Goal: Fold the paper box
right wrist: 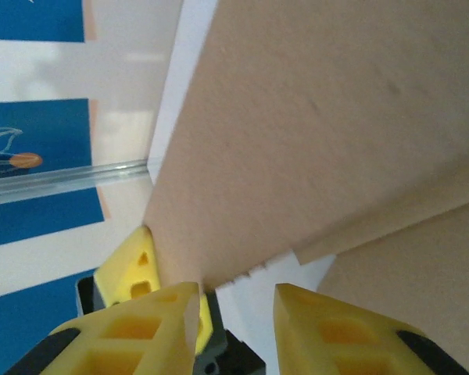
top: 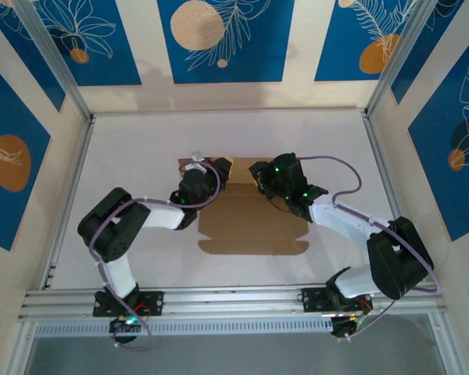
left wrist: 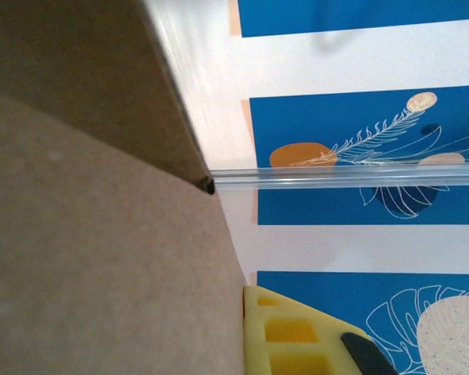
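The paper box (top: 250, 230) is a brown cardboard sheet lying flat mid-table, with its far flap lifted between the two grippers. My left gripper (top: 197, 181) is at the flap's left end, shut on it. In the left wrist view one yellow finger (left wrist: 297, 336) presses against the cardboard (left wrist: 102, 258). My right gripper (top: 264, 176) is at the flap's right end. In the right wrist view it (right wrist: 236, 301) is open, its yellow fingers apart just below the raised flap's (right wrist: 313, 133) lower edge. The flap's corner sits by the gripper's left finger.
The white table (top: 141, 148) is ringed by aluminium rails (top: 219, 301) and blue-patterned walls (top: 219, 39). The left gripper's yellow finger (right wrist: 137, 266) shows behind the flap in the right wrist view. Both arm bases stand at the near edge.
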Available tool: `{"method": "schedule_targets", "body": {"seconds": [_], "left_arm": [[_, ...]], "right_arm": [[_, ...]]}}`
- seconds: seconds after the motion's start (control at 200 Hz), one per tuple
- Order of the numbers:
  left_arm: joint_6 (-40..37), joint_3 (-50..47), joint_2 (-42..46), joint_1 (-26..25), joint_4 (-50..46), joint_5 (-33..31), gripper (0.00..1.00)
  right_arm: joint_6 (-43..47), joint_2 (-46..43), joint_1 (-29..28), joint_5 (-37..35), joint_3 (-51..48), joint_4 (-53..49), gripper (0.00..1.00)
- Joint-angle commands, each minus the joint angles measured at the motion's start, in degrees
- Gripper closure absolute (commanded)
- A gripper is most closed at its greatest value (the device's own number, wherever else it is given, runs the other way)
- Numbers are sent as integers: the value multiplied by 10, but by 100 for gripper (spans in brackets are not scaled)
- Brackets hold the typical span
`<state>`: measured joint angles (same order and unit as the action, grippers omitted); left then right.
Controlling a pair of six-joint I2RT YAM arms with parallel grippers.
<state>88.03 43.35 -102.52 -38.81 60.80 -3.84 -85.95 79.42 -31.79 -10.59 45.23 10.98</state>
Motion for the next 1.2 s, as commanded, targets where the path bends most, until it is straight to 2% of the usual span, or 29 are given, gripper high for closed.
{"method": "schedule_targets", "body": {"seconds": [0.0,0.105,0.29,0.44,0.515,0.615,0.68,0.94,1.1,1.196], "left_arm": [[-31,16,-13,-9,-29,17,100],[-31,22,-15,-10,-34,21,100],[-32,34,-23,-14,-38,26,100],[-34,43,-31,-18,-41,34,100],[-35,47,-34,-19,-46,38,100],[-36,50,-40,-21,-46,45,100],[-38,46,-39,-23,-47,48,88],[-91,19,6,-23,-80,64,60],[-134,-4,58,-21,-131,85,49],[-182,-19,106,-21,-193,102,45]], "right_arm": [[-15,14,7,-10,-12,57,68],[-9,14,9,-1,-12,85,67],[-4,20,9,-9,-3,69,68],[-16,33,14,-12,-9,83,77],[-20,37,16,-18,-12,81,84],[-15,32,16,-39,-12,63,87],[-12,25,17,-52,-14,49,89],[-8,8,33,-68,-30,29,94],[-8,2,38,-70,-37,27,95],[-8,-4,39,-73,-42,25,95]]}}
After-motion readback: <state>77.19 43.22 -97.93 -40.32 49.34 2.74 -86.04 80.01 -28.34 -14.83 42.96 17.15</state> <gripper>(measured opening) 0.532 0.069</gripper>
